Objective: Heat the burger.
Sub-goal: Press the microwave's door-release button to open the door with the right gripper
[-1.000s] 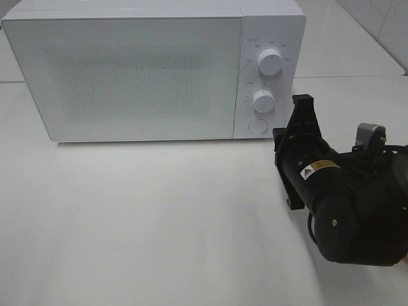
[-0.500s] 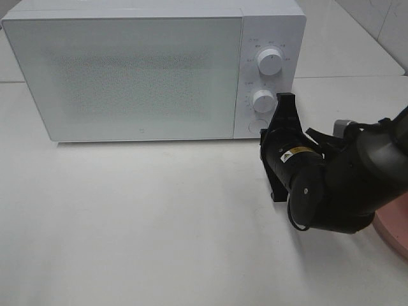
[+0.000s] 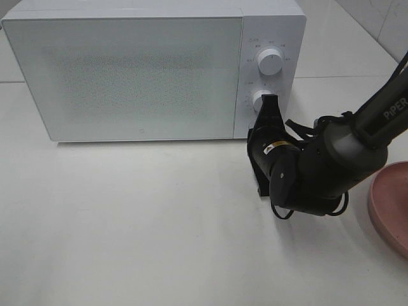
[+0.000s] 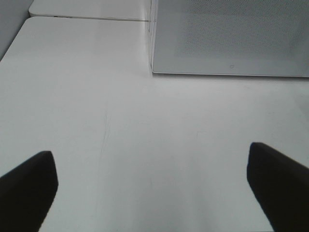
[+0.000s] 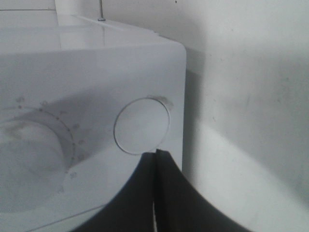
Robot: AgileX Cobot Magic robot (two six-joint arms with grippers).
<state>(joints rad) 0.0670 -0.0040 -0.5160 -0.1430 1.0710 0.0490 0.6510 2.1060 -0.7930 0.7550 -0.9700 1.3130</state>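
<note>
Two black fingertips [image 5: 164,193] of the right gripper [image 5: 157,162], pressed flat together with nothing between them, point at the rim of the round button [image 5: 142,125] on the control panel of a white microwave [image 3: 127,70]; whether they touch it cannot be told. Seen from the high camera, the same gripper reaches in from the right and partly covers the lower dial [image 3: 260,99], with the upper dial [image 3: 271,62] clear above it. The oven door [image 3: 127,76] is closed, and its speckled front hides the inside. White lettering on the right arm [image 3: 357,127] reads "PiPER", and a yellow warning label [image 3: 275,147] sits on the wrist, its print too small to read, as are the marks ringing the dials. The left gripper [image 4: 149,150] hangs over the bare white table [image 3: 127,223] with its fingers [image 4: 26,188] spread wide and holding nothing, the microwave's left corner ahead of it. A pink plate [image 3: 390,207] lies at the table's right edge. Where the burger sits cannot be told from these views
</note>
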